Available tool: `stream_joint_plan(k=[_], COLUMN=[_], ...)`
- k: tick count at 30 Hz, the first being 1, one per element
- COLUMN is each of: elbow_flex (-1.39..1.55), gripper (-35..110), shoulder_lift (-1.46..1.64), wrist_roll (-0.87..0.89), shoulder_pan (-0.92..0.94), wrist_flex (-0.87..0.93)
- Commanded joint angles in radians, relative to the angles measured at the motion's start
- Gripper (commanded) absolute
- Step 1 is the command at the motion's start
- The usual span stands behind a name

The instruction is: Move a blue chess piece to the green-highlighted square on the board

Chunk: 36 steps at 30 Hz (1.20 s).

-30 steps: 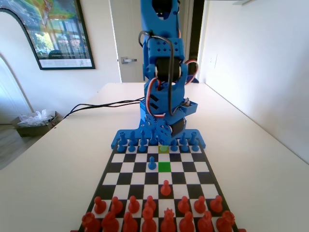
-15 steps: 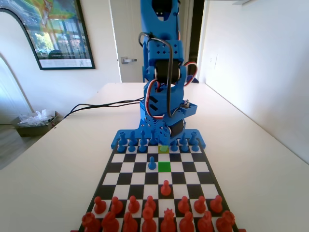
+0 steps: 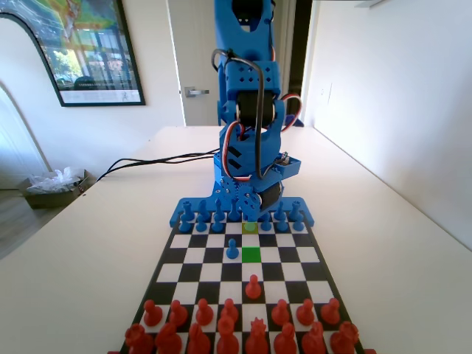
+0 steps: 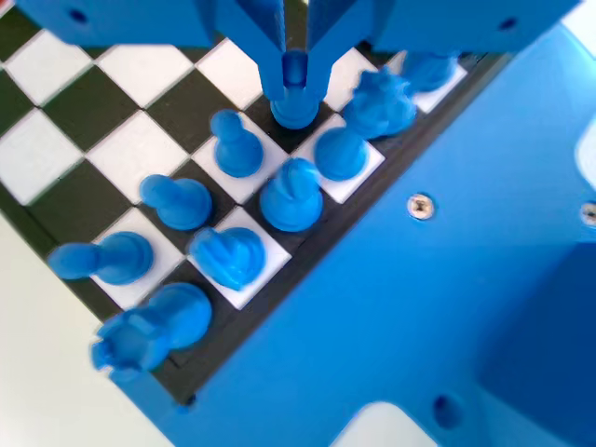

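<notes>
Wrist view: the blue chess piece (image 4: 293, 91) is pinched by the gripper (image 4: 295, 67) near the board (image 4: 56, 112) edge; a straight lift is advised.

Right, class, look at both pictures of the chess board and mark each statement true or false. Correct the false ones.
1. The green-highlighted square has no piece on it. True.
2. In the fixed view, a plain blue pawn stands on the square just left of the green one. True.
3. In the wrist view, the jaws of the gripper stand either side of a red pawn. False: they flank the blue chess piece.
4. That piece lies on its side. False: it is upright.
5. All red pieces sit in the two nearest rows of the board. False: one red pawn stands a row ahead of them.
</notes>
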Motion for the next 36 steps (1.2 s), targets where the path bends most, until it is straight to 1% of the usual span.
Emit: stream_joint_plan(k=[1, 7, 12, 26, 36], elbow_flex=[-0.08, -0.206, -0.305, -0.495, -0.522], gripper=[1, 1, 1, 1, 1], shoulder_lift=[0.021, 0.021, -0.012, -0.19, -0.265], wrist_roll=[-0.009, -0.002, 0.012, 0.014, 0.002], shoulder_pan=[0.011, 0.028, 0.021, 0.014, 0.012], wrist_flex=[0.067, 0.161, 0.196, 0.186, 0.13])
